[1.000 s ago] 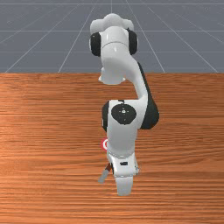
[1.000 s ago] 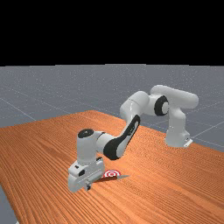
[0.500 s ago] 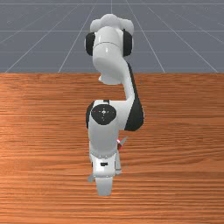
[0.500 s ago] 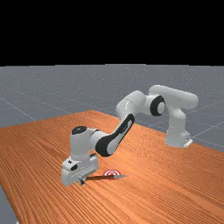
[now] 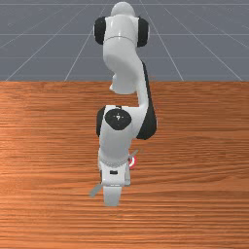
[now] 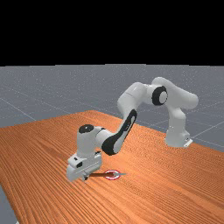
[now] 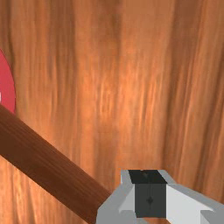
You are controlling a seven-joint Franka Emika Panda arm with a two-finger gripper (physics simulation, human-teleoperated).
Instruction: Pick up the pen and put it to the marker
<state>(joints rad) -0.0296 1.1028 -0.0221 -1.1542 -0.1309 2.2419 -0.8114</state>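
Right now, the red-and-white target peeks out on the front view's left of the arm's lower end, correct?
The side is wrong: the red-and-white target peeks out on the front view's right of the arm's lower end.

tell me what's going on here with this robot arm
A white and grey robot arm has its gripper down beside or on a long brown pen with grey ends. In the far view the pen's line crosses in front of the round red-and-white marker. I can't tell whether the pen is held or lifted. The task is to pick it up and put it to the marker.
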